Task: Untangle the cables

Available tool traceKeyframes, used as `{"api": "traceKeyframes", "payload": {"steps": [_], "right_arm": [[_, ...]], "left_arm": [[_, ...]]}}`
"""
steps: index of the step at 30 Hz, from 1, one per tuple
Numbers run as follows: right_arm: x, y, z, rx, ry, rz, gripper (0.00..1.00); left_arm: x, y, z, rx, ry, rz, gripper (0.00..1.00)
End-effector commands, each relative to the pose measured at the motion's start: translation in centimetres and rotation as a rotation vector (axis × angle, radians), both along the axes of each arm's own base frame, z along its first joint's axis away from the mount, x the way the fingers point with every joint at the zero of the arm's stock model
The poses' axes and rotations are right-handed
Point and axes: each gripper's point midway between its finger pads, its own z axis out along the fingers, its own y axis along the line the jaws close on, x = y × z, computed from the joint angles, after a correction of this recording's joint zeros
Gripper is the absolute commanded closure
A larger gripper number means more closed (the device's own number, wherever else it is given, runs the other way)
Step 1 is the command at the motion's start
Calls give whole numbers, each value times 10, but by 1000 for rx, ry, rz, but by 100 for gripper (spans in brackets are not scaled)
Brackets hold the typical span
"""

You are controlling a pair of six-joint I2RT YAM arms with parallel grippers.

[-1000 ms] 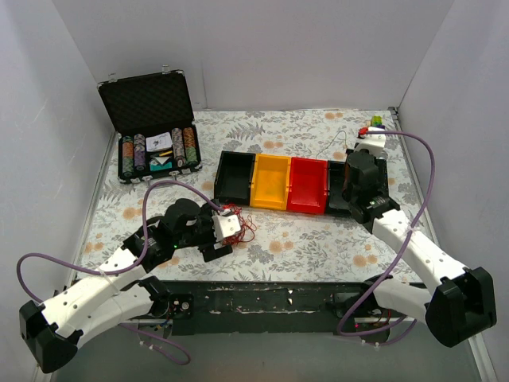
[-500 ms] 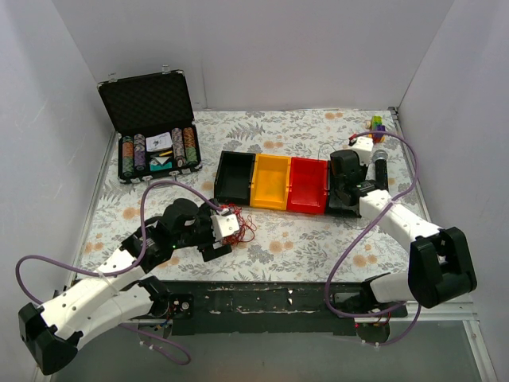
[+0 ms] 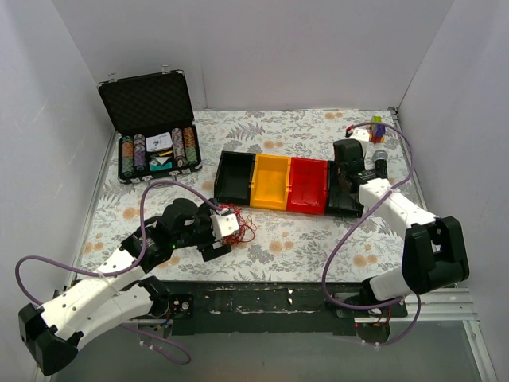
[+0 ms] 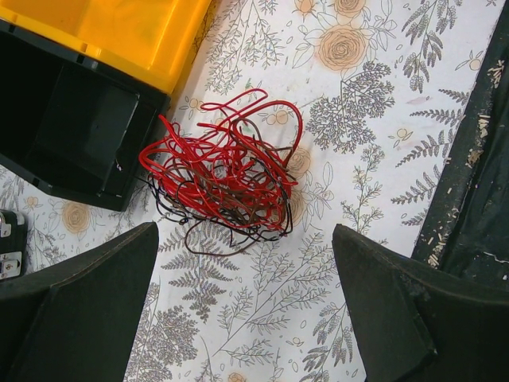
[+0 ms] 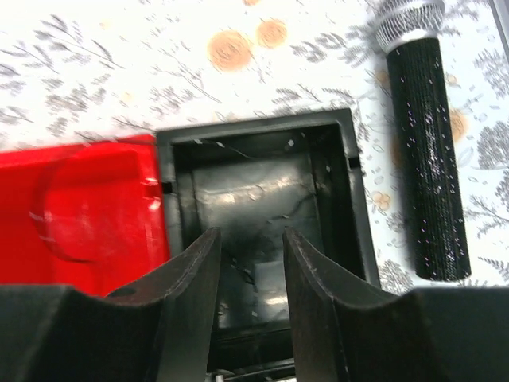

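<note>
Cables [image 4: 223, 179] were seen bunched in one tangle on the worktop [image 4: 358, 103]; nothing was gripped by either tool.

In the left wrist view the mostly red bundle, with a few dark strands, was shown just beside the corner of the left-end black bin [image 4: 64, 135] and near the yellow bin [image 4: 119, 32]. The left tool [image 4: 246, 318] was spread wide, one finger to each side of the bundle, with no contact seen. In the top external view the bundle was partly hidden behind that tool. The right tool [image 5: 248, 286] was placed well apart, over the right-end black bin [image 5: 262, 199]. Only its wrist view showed the fingers parted by a narrow gap with nothing between them, the red bin [image 5: 79, 199] on one side and a microphone [image 5: 421, 159] on the other.
</note>
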Motion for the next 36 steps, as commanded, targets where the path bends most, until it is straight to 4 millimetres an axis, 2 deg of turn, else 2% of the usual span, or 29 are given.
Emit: {"api": "traceKeyframes", "payload": {"steps": [1,7,9,11,16,20,36], "right_arm": [[23,18,60,83,-142,60,53],[17,12,87,108,-172,13,53],[18,26,105,156,-252,103,53],[18,41,112,195,-263,181,49],[16,84,81,151,-123,273,45],[10,104,57,154,-109,294,44],[29,123,-29,146,18,216,52]], "left_arm": [[1,0,9,-17,-18,-3,8],[2,0,9,-18,-19,-1,8],[2,0,9,-19,-21,-2,8],[2,0,8,-15,-19,-5,8],[2,-1,7,-19,-21,-6,8],[2,0,7,-15,-20,-2,8],[5,4,6,-11,-29,16,8]]}}
